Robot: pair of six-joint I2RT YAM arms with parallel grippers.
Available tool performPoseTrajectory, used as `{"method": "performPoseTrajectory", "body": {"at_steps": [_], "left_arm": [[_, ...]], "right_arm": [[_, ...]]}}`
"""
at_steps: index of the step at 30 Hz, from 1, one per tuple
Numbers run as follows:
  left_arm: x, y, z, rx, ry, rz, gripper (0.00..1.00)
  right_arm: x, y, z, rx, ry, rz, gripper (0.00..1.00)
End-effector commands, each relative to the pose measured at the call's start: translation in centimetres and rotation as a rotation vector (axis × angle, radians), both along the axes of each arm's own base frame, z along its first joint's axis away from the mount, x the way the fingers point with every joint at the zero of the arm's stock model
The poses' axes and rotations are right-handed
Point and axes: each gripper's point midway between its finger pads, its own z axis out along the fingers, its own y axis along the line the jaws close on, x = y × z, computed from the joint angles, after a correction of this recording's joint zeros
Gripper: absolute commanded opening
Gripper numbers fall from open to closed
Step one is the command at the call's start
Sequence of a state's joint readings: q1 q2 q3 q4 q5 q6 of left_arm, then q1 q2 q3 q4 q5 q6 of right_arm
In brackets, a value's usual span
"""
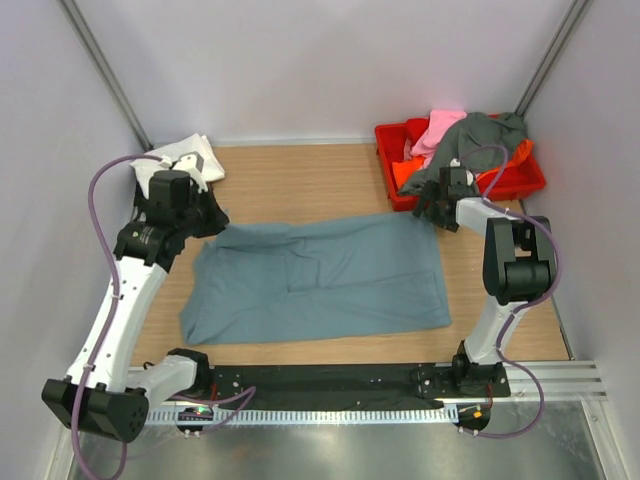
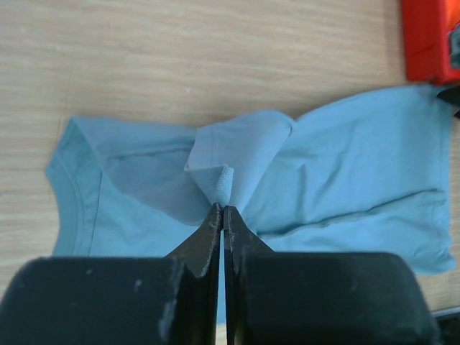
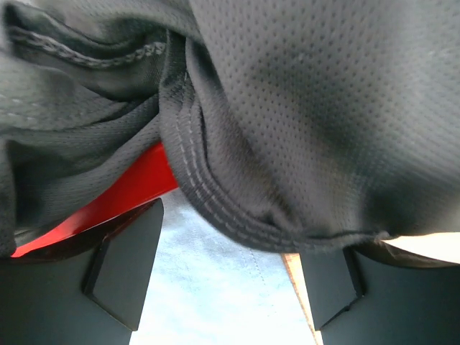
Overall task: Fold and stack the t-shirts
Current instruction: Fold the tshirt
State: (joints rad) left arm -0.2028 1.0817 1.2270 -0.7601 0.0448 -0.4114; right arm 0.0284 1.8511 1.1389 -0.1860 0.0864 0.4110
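- From above, the blue-grey t-shirt (image 1: 320,280) lies spread across the middle of the table (image 1: 300,180). A white t-shirt (image 1: 195,155) sits in the far left corner.
- The left gripper (image 1: 205,215) is at the blue-grey shirt's far left corner. Only the left wrist view shows its grip: the left gripper (image 2: 221,212) has its jaws together, clamped on a raised fold of the shirt (image 2: 345,165).
- The red crate (image 1: 520,180) at far right holds heaped dark grey (image 1: 485,135), pink (image 1: 435,130) and orange (image 1: 405,175) shirts.
- The right gripper (image 1: 435,210) is beside the crate's near left corner. Its own camera shows the right gripper (image 3: 226,277) with jaws apart, and dark grey cloth (image 3: 302,108) hanging just above them.
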Motion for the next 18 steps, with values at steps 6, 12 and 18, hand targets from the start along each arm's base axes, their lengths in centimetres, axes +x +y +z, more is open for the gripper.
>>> {"method": "performPoseTrajectory", "body": {"at_steps": [6, 12, 18], "left_arm": [[-4.2, 1.6, -0.9, 0.040, 0.034, 0.023, 0.00], [-6.2, 2.0, -1.9, 0.046, 0.064, 0.023, 0.00], [-7.4, 2.2, -3.3, 0.047, 0.100, 0.027, 0.00]], "right_arm": [[1.8, 1.3, 2.5, 0.105, -0.162, 0.031, 0.78], [1.7, 1.6, 1.3, 0.122, -0.134, 0.031, 0.75], [1.3, 1.7, 0.9, 0.123, -0.124, 0.032, 0.71]]}}
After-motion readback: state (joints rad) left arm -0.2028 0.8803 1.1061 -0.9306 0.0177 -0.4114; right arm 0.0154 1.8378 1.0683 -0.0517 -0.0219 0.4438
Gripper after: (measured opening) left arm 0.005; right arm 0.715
